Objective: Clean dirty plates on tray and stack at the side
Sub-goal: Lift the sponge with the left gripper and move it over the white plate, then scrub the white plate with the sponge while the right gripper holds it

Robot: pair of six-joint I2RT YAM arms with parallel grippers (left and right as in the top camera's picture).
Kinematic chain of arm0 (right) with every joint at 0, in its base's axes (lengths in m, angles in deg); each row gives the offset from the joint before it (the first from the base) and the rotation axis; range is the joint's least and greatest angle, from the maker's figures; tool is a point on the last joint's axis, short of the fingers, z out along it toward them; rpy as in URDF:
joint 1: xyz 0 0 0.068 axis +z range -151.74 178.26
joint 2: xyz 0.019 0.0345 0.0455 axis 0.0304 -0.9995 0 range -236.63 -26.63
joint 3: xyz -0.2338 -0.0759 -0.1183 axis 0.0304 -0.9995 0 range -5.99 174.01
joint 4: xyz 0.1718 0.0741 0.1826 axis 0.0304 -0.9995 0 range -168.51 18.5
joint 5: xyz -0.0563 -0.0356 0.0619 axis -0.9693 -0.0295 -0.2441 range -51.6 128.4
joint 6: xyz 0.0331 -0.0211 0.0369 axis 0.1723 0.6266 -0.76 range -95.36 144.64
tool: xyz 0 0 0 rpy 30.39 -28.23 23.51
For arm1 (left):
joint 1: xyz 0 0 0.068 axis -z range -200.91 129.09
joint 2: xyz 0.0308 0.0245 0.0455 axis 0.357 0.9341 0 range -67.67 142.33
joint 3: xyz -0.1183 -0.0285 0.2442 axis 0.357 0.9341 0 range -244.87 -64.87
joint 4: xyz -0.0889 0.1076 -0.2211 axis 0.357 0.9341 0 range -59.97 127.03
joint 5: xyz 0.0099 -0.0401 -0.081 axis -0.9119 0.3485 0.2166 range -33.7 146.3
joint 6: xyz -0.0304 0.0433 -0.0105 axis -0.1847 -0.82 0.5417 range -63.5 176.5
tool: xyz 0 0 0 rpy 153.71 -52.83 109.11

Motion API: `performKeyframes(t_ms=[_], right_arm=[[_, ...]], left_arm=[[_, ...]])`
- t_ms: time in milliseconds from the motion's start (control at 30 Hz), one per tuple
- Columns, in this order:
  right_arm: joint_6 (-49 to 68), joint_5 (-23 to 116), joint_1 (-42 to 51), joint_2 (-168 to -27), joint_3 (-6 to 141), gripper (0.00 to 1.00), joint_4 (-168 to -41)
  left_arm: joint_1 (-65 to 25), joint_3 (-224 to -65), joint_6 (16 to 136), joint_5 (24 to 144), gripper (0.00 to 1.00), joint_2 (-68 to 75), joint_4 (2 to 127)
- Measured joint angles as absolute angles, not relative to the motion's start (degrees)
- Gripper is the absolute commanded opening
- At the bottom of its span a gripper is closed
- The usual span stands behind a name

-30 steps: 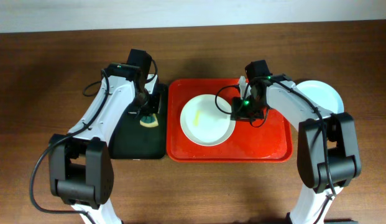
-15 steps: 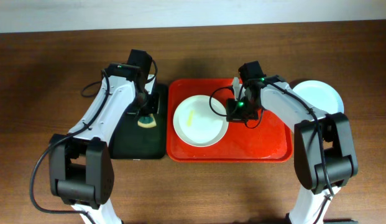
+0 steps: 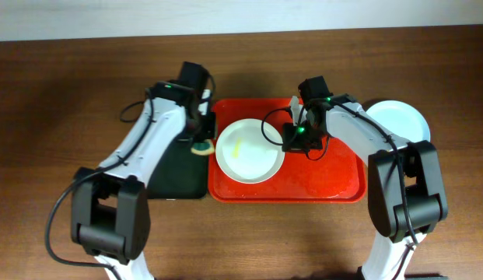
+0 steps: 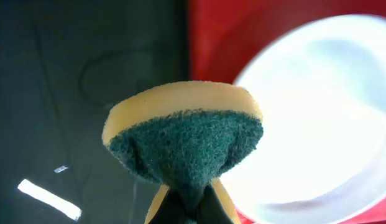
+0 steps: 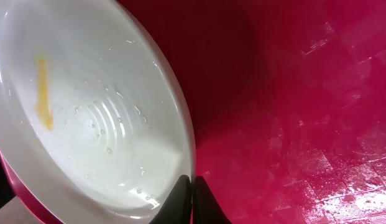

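Observation:
A white plate [image 3: 249,152] with a yellow smear [image 3: 236,145] sits at the left end of the red tray [image 3: 327,183], reaching the tray's left rim. My right gripper [image 3: 288,138] is shut on its right rim. In the right wrist view the black fingertips [image 5: 191,186] pinch the plate [image 5: 87,106], and the smear [image 5: 43,93] shows inside it. My left gripper [image 3: 201,144] is shut on a yellow-and-green sponge [image 4: 186,134], held just off the plate's left edge [image 4: 317,112]. The sponge is pinched between those fingertips, which show in the left wrist view.
A black tray [image 3: 175,171] lies left of the red one, under my left arm. A pale plate [image 3: 400,120] rests on the wooden table right of the red tray, behind my right arm. The red tray's floor [image 5: 304,93] looks wet.
My left arm swung right, carrying the sponge from over the black tray to the plate's left edge. The right gripper closed on the plate rim and shifted the plate left.

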State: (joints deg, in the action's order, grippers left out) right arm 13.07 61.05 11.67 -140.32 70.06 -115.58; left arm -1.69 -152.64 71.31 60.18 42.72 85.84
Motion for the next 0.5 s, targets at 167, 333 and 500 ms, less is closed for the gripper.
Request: performKeyframes(t_ms=[167, 333, 500], right_arm=[[13.03, 61.05, 11.67, -140.32, 70.06, 0.04, -115.58], [13.03, 61.05, 11.67, -140.32, 70.06, 0.04, -115.58], [13.03, 61.05, 11.67, -140.32, 70.06, 0.04, -115.56]], left_arm=[[4.08, -152.64, 74.24, 60.79, 0.0, 43.27, 84.22], [5.87, -152.64, 75.44, 60.83, 0.0, 47.42, 83.66], [5.85, -152.64, 75.7, 60.81, 0.0, 50.64, 80.92]])
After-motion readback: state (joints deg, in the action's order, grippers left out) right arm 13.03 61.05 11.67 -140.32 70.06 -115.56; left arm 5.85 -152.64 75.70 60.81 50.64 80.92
